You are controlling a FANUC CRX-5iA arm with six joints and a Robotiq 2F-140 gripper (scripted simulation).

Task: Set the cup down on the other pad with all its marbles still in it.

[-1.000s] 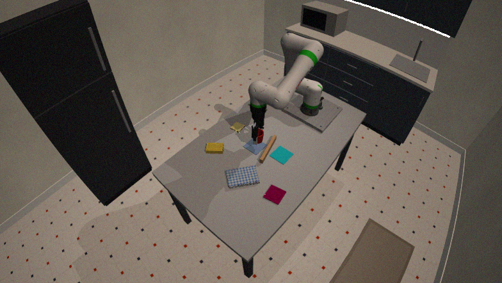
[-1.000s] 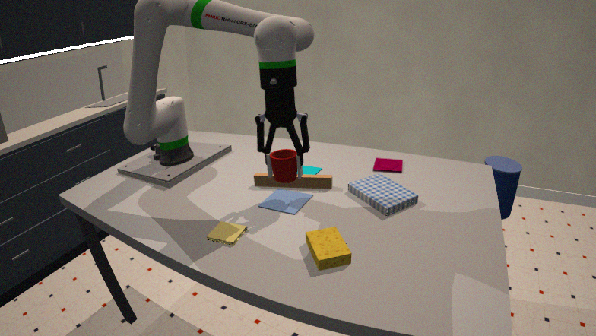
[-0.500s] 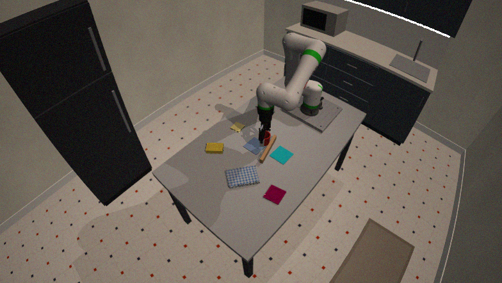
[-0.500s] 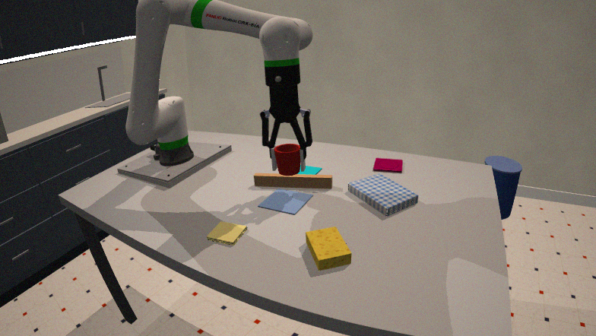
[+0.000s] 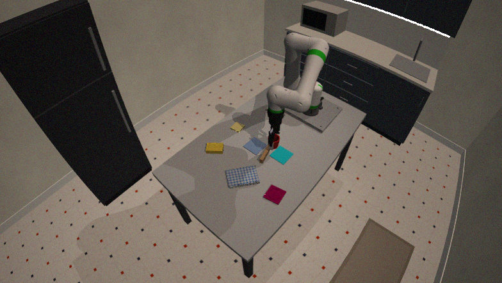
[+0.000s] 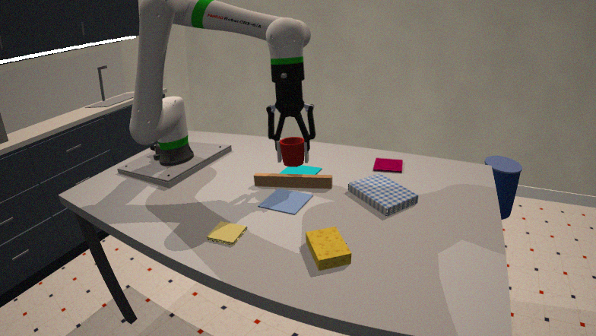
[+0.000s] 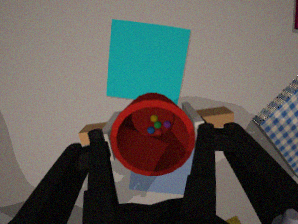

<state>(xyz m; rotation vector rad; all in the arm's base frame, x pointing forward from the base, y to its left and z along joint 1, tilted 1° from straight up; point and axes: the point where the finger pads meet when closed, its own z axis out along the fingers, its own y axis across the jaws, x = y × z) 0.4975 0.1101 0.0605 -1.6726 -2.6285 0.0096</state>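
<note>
Over your grey surface (image 6: 417, 258), the fingers (image 6: 305, 150) clamp the cup (image 6: 291, 150) above the rail (image 6: 292, 180); descend early and you'll land there, spilling marbles (image 7: 157, 124).

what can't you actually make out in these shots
- Cup base: hidden by its own rim and the gripper in the wrist view.
- Marble count: too small and blurred there; unseen in the exterior view, behind the cup wall.
- Rail: mostly covered by the cup and fingers, wrist view.
- Cup in the top view: tiny, half behind the gripper.
</note>
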